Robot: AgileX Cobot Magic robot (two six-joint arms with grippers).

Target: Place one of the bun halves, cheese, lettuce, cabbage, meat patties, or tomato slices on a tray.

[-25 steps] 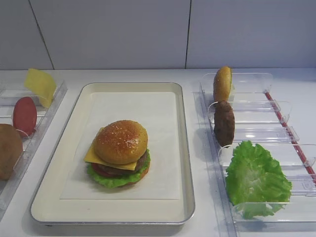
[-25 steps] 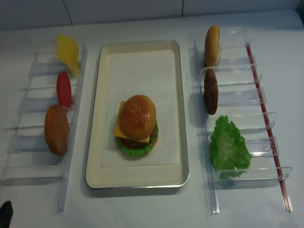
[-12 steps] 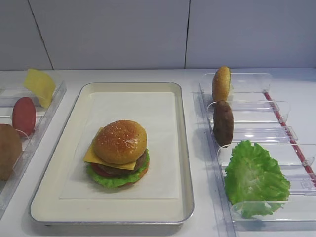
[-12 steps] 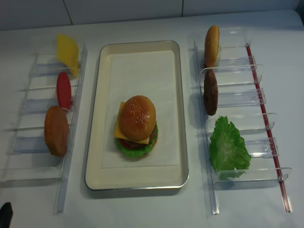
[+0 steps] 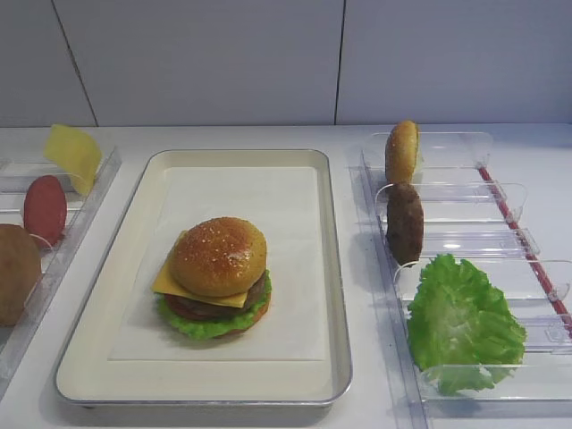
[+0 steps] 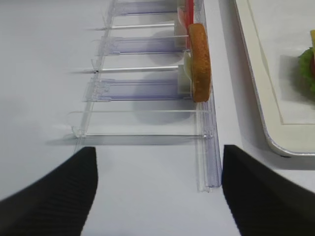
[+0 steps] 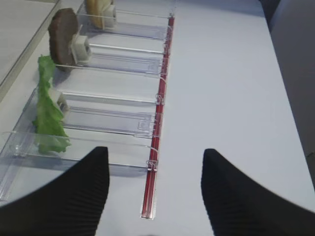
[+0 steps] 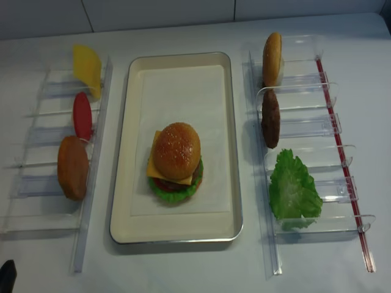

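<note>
A domed, glossy golden-brown sesame-seeded bun top (image 5: 219, 256) crowns a finished burger at the middle of the large silver-rimmed rectangular tray (image 5: 337, 295), stacked over a thin yellow square cheese slice (image 5: 168, 281), a dark brown meat patty (image 5: 255, 293), a dull-red tomato slice (image 5: 183, 308) and a ruffled green lettuce leaf (image 5: 201, 328). The stack rests on the tray's white paper liner (image 5: 250, 201).

To the right of the tray, a clear plastic divided rack (image 5: 465, 228) holds three spares: a second bun half (image 5: 402, 151) standing on edge in the farthest slot, a rough dark brown patty disc (image 5: 405, 223) upright in the next, and a wide bright green lettuce leaf (image 5: 463, 320) leaning in the nearest.

To the left, another clear plastic rack (image 8: 58, 155) carries a yellow cheese square (image 8: 87, 68) at the far end, a red tomato disc (image 8: 82, 115) in the middle and a smooth orange-brown bun half (image 8: 73, 166) nearest the camera, all on edge.

Neither arm reaches over the tray. In its wrist view, the right gripper (image 7: 155, 196) hovers above the white tabletop (image 7: 231, 73) at the near end of the right-hand rack, black ribbed fingers (image 7: 78, 196) spread apart and holding nothing. The left gripper (image 6: 157, 189), likewise spread and empty, hangs above the near end of the left rack.
</note>
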